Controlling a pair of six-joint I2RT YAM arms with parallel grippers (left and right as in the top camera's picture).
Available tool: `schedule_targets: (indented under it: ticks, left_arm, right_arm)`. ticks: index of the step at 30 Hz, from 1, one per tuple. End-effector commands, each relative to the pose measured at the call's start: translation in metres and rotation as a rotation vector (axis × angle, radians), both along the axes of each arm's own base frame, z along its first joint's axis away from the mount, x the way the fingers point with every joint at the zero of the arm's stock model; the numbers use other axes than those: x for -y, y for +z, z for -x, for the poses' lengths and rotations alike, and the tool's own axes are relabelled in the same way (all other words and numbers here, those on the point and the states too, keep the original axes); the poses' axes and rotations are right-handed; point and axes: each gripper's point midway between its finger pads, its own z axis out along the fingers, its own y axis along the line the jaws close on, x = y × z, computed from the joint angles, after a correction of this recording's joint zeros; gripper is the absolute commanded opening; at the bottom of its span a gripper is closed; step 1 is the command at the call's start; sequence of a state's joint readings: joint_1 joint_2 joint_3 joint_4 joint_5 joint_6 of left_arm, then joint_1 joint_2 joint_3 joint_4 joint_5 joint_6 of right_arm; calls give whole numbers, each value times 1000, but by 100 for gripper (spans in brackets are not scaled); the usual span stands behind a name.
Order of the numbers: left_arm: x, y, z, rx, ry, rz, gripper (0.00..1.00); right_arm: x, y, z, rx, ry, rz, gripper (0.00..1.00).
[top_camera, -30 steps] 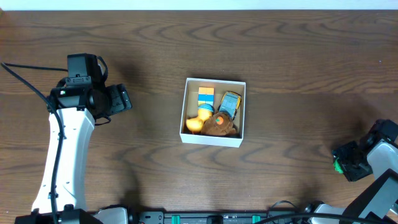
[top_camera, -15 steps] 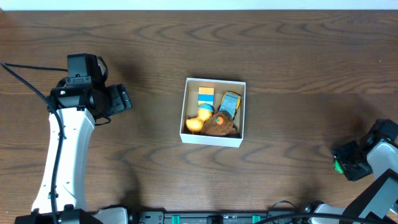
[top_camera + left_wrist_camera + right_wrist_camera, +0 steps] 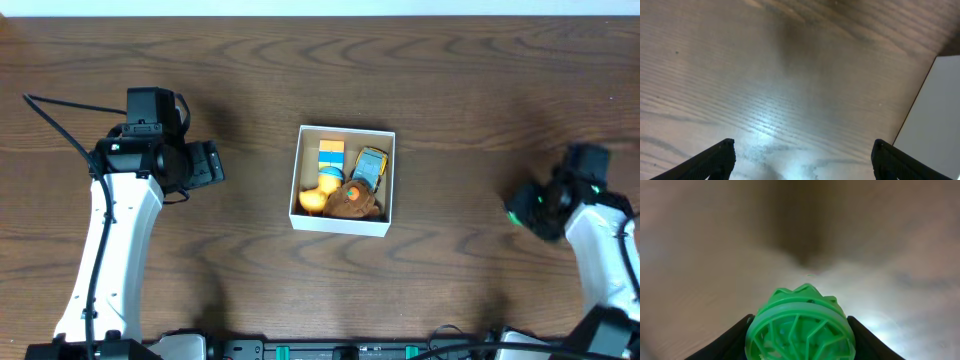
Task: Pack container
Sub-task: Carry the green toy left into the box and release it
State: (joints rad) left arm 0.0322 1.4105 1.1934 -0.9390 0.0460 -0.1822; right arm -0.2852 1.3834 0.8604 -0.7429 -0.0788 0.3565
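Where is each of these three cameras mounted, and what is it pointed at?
Overhead: above the table, looking straight down at the container; both arms show, left gripper and right gripper.
Left wrist: on the left arm, facing bare wood; its two open fingertips show.
Right wrist: on the right arm, facing its fingers clamped on a green toy.
Shared: the container's white wall, overhead and left wrist.

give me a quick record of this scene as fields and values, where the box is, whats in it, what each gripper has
container: white box, open top, middle of table
inside container: orange-and-blue block, yellow toy, blue-and-yellow toy, brown toy
left gripper: open, empty, over bare wood to the left of the container
right gripper: shut on green toy, far right of the container
green toy: round, ribbed, not yet in the container
table: dark wood
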Motion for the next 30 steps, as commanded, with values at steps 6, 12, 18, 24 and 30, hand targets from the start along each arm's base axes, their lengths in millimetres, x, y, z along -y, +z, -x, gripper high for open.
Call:
schedule_targets:
  ticks: [6, 12, 18, 24, 30]
  left_arm:
    - [0, -3, 2, -19, -22, -10, 87]
    - [0, -4, 6, -34, -48, -18, 87]
    - [0, -4, 7, -38, -48, -18, 87]
    - [0, -4, 7, -38, -48, -18, 87]
    - [0, -4, 7, -37, -48, -18, 87]
  right_arm:
    - [-164, 107, -50, 301, 830, 81, 2]
    - [-264, 123, -37, 440, 1178, 144, 9]
    - [-321, 103, -39, 484, 1296, 149, 18]
    - [-339, 55, -48, 403, 1332, 139, 31]
    - [-342, 39, -47, 364, 1341, 122, 62]
